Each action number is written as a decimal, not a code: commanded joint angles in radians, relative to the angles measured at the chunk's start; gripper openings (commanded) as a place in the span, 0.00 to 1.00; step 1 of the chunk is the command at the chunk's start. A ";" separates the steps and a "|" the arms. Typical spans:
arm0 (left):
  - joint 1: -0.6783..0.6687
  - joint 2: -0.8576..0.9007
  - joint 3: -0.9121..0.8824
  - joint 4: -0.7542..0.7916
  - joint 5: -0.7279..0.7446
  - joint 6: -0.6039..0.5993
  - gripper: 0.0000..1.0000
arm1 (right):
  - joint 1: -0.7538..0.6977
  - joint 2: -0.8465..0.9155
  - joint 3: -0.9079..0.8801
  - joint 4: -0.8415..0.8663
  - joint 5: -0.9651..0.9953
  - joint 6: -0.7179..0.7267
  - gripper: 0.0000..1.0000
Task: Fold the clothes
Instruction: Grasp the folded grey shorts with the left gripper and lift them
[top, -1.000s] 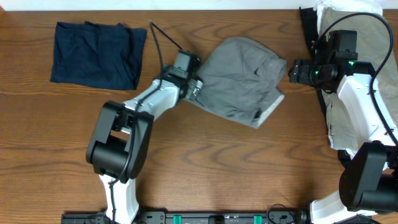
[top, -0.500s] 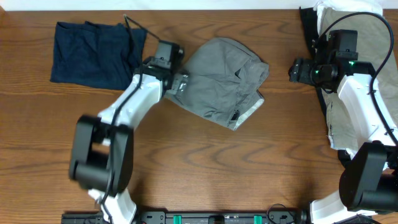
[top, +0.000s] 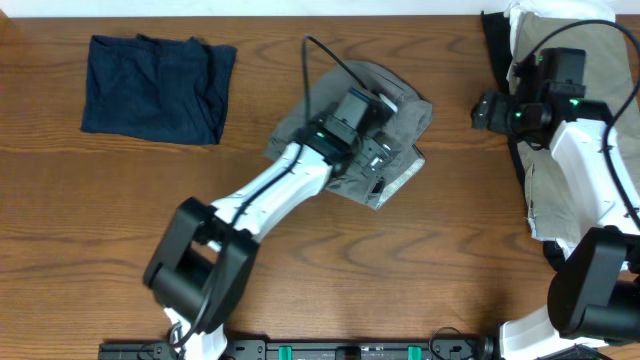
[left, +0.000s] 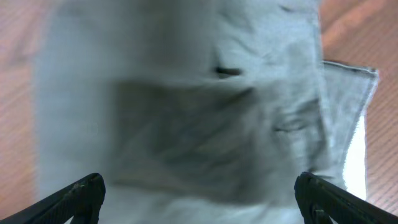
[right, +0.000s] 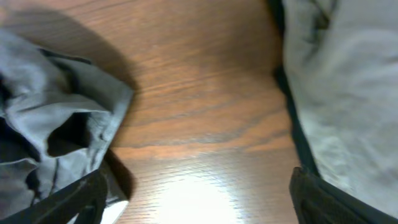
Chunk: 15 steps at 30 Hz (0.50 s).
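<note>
**Arm hangs over grey garment, fingers spread**

The folded grey fabric garment (top: 411, 116) lies mid-table on the brown wooden table (top: 420, 270). The left gripper (left: 199, 200) hovers directly above it, jaws wide apart and holding nothing. To the garment's right, the right gripper (right: 196, 200) is likewise spread over bare wood, short of a heap of pale beige cloth (top: 575, 55). A folded navy blue garment (top: 155, 88) rests well to its left.

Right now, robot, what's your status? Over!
Both open: left gripper over the grey garment, right gripper above the table. Garment loosely folded, edges uneven. Nothing in the way; navy garment folded, well aside. Over.
</note>
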 joint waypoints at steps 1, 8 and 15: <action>-0.032 0.048 0.000 0.026 0.010 -0.032 0.98 | -0.041 0.002 -0.002 -0.006 0.009 0.008 0.95; -0.100 0.138 0.045 0.037 0.011 -0.035 0.98 | -0.106 0.002 -0.002 -0.023 -0.004 0.008 0.97; -0.151 0.198 0.051 0.029 0.014 -0.035 0.98 | -0.113 0.002 -0.002 -0.029 -0.007 0.008 0.97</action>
